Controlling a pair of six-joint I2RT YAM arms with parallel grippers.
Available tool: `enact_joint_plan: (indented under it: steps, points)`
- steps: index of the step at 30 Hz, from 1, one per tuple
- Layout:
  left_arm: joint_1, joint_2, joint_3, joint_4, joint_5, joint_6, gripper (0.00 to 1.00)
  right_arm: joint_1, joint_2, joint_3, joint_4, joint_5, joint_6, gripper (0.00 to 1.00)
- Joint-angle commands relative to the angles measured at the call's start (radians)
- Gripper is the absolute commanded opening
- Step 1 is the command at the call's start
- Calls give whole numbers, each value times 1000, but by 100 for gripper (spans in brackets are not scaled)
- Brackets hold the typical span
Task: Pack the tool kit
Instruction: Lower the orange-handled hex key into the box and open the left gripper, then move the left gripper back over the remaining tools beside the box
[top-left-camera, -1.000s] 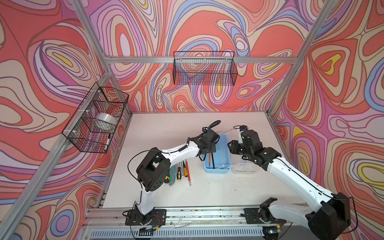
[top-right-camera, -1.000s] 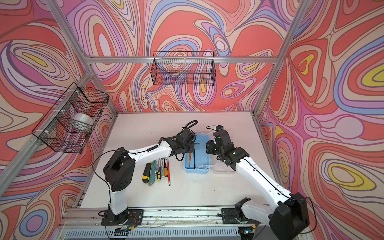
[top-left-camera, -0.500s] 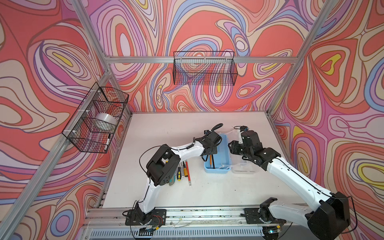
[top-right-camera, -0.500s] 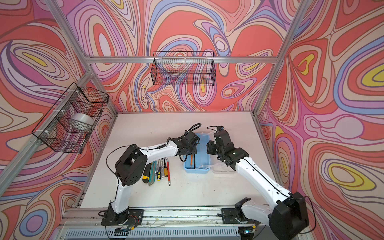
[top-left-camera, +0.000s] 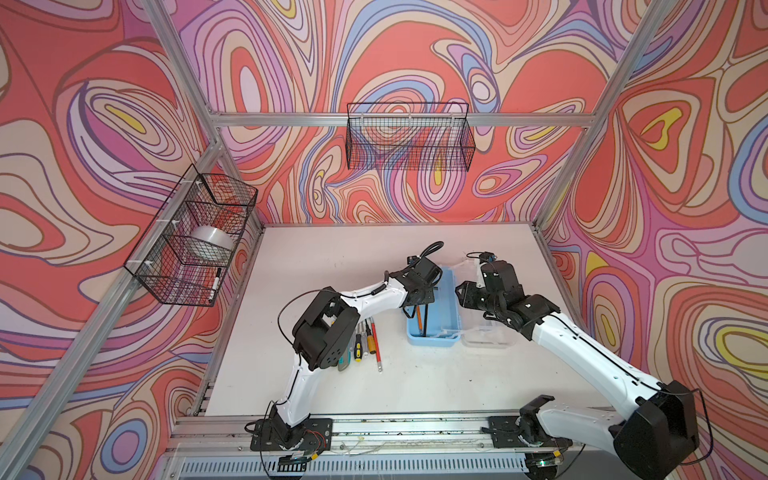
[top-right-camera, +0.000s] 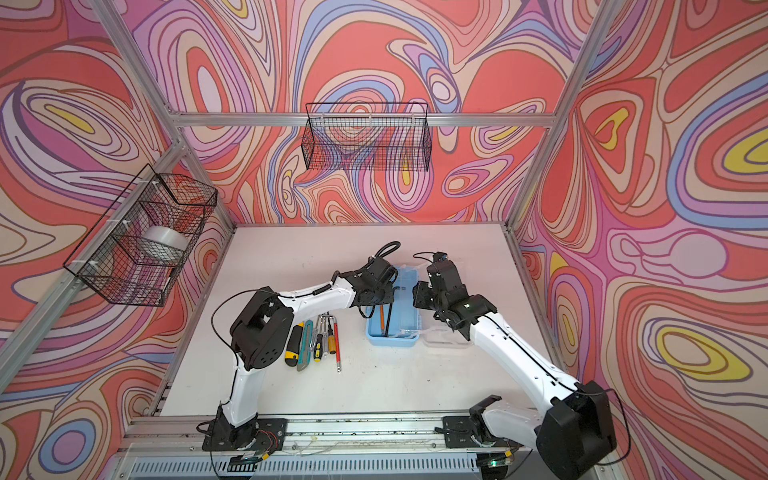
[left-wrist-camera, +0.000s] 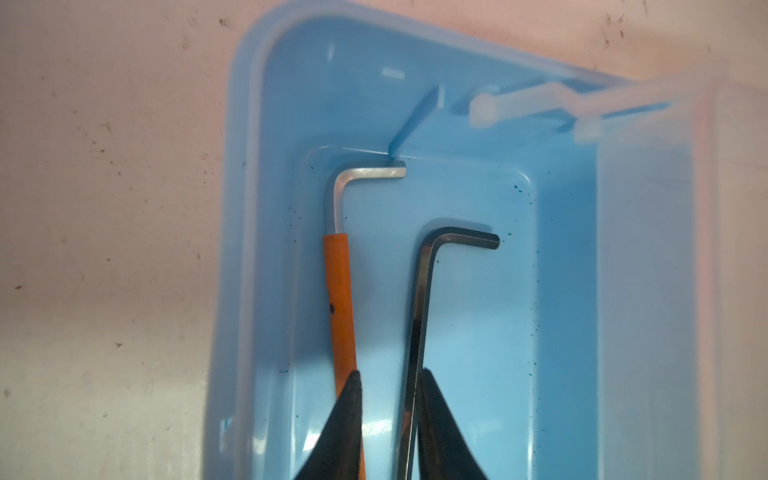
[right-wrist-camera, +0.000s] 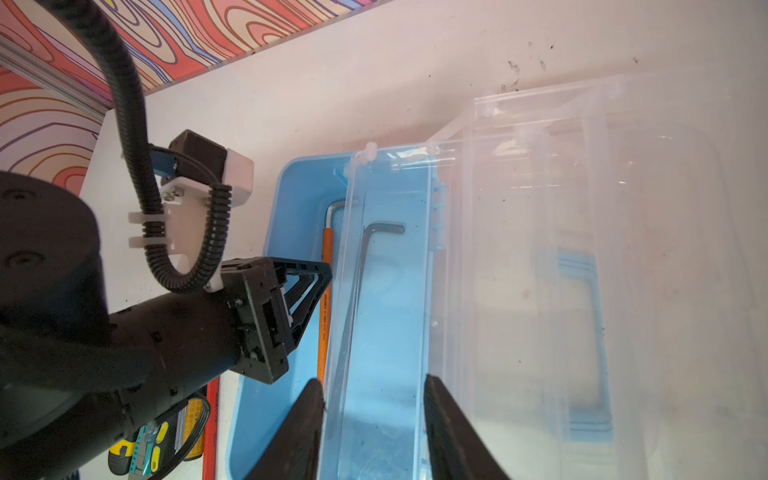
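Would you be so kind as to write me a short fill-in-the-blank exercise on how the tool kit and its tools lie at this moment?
1. The light-blue base holds ___ hex keys.
2. The silver hex key wears an ___ sleeve; the black hex key passes between the left gripper's fingertips.
3. The clear lid is ___ (open/shut), lying on the table beside the base.
4. The screwdrivers and utility knives lie ___ (inside/outside) the base.

Missing words: two; orange; open; outside.
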Motion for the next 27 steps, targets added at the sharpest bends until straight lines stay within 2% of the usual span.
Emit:
enact_joint_plan:
  steps: [1,4,7,11,19,24,27]
  points:
    - [7,-4,16,-6,5,-1,25,-6,-1,10,3,2,-14,42]
    - [7,-45,11,6,7,23,26,-6,-7,17,5,-5,-22,42]
    - [7,-121,-26,26,-22,57,34,-6,-4,22,15,-6,-40,42]
    - [7,-259,-100,44,-71,107,40,-6,9,59,-1,-6,-66,42]
    - [10,-491,-264,-13,-169,212,56,-4,7,98,4,-94,-91,46]
    - [28,-601,-381,-112,-241,179,54,29,6,104,4,-80,-85,45]
    - [60,-651,-476,-129,-207,99,47,89,7,112,-7,-23,-85,44]
